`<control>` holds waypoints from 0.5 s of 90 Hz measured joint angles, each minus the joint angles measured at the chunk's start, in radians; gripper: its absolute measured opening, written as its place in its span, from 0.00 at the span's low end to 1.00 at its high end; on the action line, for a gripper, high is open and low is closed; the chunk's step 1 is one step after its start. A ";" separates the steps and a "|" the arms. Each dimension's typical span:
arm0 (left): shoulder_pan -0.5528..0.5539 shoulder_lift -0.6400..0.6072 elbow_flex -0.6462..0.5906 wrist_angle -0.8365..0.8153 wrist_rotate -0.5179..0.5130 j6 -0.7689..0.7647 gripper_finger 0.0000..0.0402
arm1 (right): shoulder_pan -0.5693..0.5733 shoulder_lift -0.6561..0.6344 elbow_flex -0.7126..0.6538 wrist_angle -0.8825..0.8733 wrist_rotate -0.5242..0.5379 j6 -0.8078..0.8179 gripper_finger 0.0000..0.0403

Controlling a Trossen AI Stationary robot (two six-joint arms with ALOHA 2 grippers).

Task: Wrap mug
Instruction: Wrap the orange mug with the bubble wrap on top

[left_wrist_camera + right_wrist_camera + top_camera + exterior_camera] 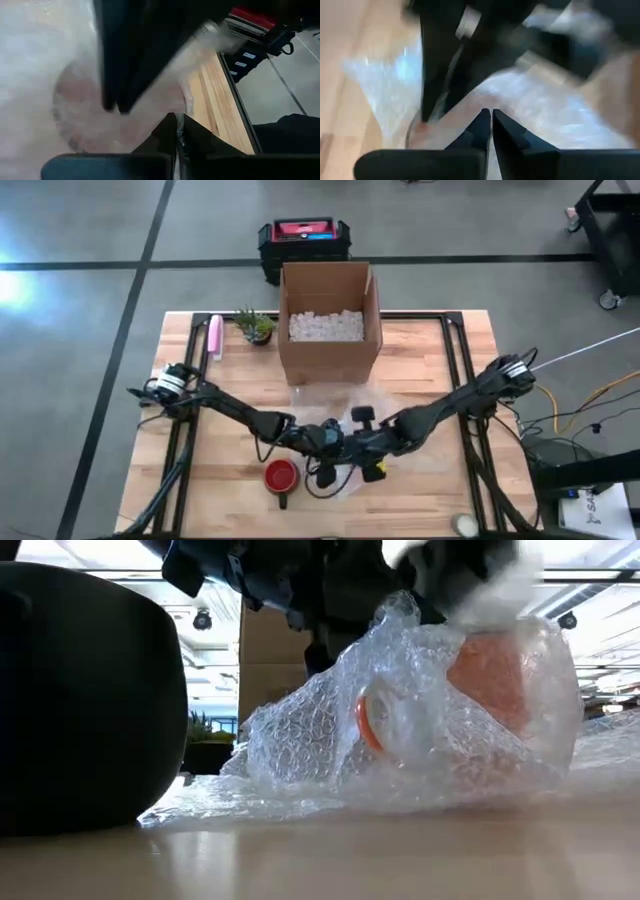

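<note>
An orange mug (495,675) lies bundled in clear bubble wrap (400,740) on the wooden table; in the high view both grippers hide it, and only the wrap's far part (352,402) shows. My left gripper (325,442) and my right gripper (358,442) meet over the bundle, both shut on the wrap. A second mug, dark outside and red inside (282,476), stands upright on the table just near of the left gripper and fills the low view's left side (80,700). My left gripper pinches a thin piece of the bubble wrap (178,136) between its two shut fingers, over the wrapped mug's round end (85,115). One layer or several, I cannot tell. The bundle rests on the table. My right gripper has its fingers closed on the bubble wrap (487,107) on top of the bundle, coming from above and the table's right. The left arm's fingers (440,60) stand close in front of it. Which fold or edge it has cannot be told.
An open cardboard box (328,310) with white filler stands at the table's far middle. A small plant (256,326) and a pink object (214,336) lie left of it. A red and black case (303,238) sits on the floor beyond the table.
</note>
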 joint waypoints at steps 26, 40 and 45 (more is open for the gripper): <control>0.002 -0.074 0.006 -0.060 -0.011 -0.002 0.00 | 0.012 0.063 -0.021 0.006 -0.019 0.026 0.01; -0.005 -0.179 0.037 -0.313 -0.038 -0.027 0.00 | 0.008 0.055 -0.021 0.008 -0.018 0.025 0.01; -0.013 -0.208 0.049 -0.438 -0.072 -0.064 0.00 | 0.007 0.054 -0.019 0.010 -0.018 0.019 0.01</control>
